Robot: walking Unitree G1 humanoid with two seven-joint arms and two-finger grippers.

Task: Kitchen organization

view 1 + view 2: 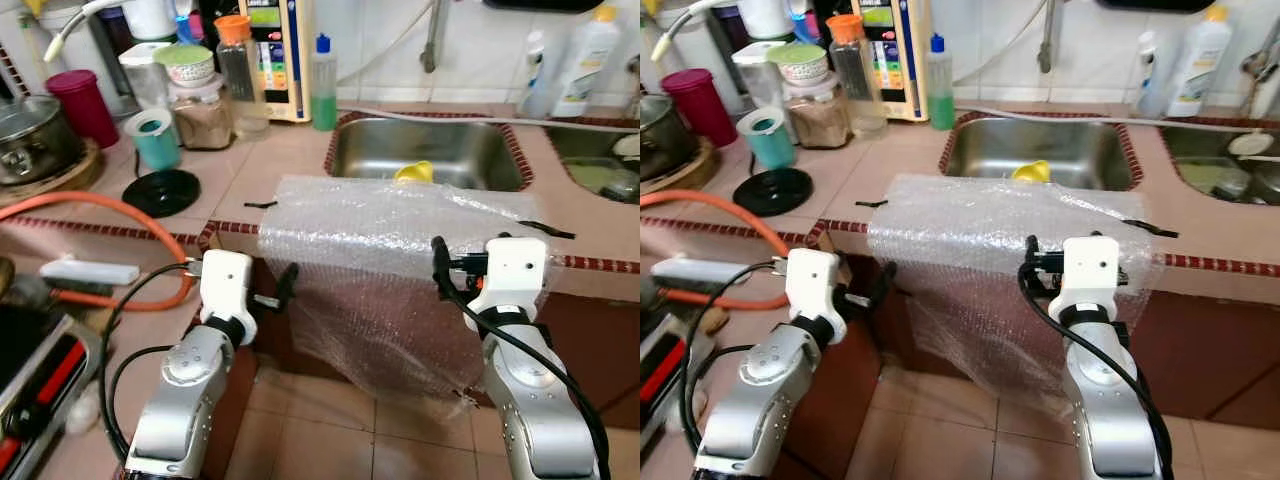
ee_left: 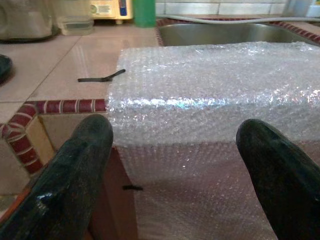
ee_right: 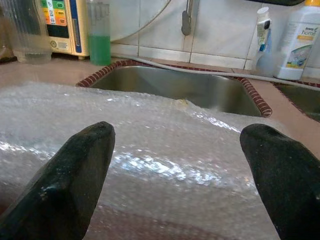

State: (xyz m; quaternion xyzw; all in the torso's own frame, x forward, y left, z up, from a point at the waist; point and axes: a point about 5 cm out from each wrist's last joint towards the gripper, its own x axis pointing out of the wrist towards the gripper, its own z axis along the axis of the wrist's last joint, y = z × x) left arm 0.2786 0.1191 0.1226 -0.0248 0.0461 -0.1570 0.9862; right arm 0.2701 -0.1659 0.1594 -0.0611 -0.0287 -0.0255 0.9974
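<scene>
- Bubble wrap point(image 1: 390, 235) lies at the centre of the frame, spread over the front edge of the tiled counter point(image 1: 270, 160), with its lower part hanging down toward the floor tiles point(image 1: 330, 430).
- Left gripper point(image 2: 175, 165) sits at the sheet's left edge below the counter lip, fingers spread apart with nothing between them.
- Right gripper point(image 3: 180, 170) faces the top of the sheet near its right side, fingers likewise parted and empty.
- Steel sink point(image 1: 430, 150) is set into the counter just behind the sheet, rimmed with red-brown trim tiles, a yellow object point(image 1: 415, 172) inside it.
- In the upper left stand a green soap bottle point(image 1: 322, 85), jars, a teal cup point(image 1: 155, 138) and a black lid point(image 1: 162, 192).
- An orange hose point(image 1: 120, 215) curves across the left side.
- White bottles point(image 1: 585, 60) stand at the upper right against the tiled wall.
</scene>
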